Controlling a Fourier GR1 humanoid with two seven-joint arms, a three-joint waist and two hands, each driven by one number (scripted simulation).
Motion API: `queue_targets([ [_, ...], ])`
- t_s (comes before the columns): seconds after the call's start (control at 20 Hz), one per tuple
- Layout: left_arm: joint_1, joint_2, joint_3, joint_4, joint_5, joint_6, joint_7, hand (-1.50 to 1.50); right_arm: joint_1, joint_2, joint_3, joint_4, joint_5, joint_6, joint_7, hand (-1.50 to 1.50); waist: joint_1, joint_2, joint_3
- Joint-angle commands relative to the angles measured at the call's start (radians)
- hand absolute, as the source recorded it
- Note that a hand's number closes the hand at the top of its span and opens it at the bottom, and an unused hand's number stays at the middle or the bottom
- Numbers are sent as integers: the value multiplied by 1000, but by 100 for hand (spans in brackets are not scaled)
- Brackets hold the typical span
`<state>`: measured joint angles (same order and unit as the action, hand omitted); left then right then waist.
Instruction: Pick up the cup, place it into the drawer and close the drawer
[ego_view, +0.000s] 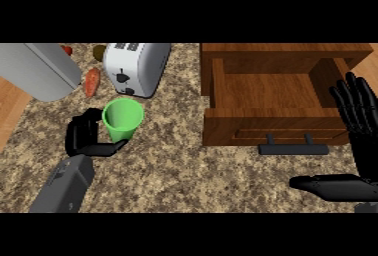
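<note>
Gripping the green cup (122, 118), left hand (87, 136) curls round it on the table (192, 175); right hand (356, 131) spread, near the open drawer (269, 95)

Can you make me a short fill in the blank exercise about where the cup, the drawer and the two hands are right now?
1. The left hand has its fingers curled round the ____ cup.
2. The wooden drawer stands ____, with nothing seen inside it.
3. The right hand is open, fingers up, at the view's ____ edge.
4. Behind the cup stands a white ____.

Missing words: green; open; right; toaster
</note>
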<state>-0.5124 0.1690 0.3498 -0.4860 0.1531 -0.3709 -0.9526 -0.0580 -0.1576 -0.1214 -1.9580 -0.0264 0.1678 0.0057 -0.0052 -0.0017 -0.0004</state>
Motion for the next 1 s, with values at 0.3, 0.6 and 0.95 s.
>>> queue_targets([
  [0.3,-100,-99,-118,-351,-5,102,182,150,1,-37,-81,93,-36,37,-89,-150,13,-3,2],
  [0.6,-146,-167,-240,-599,17,272,438,150,7,12,-5,6,25,-14,-5,-150,11,-4,1],
  [0.95,-389,-169,-332,-587,12,436,648,150,-30,-21,-63,89,-25,24,-52,-150,-3,0,1],
])
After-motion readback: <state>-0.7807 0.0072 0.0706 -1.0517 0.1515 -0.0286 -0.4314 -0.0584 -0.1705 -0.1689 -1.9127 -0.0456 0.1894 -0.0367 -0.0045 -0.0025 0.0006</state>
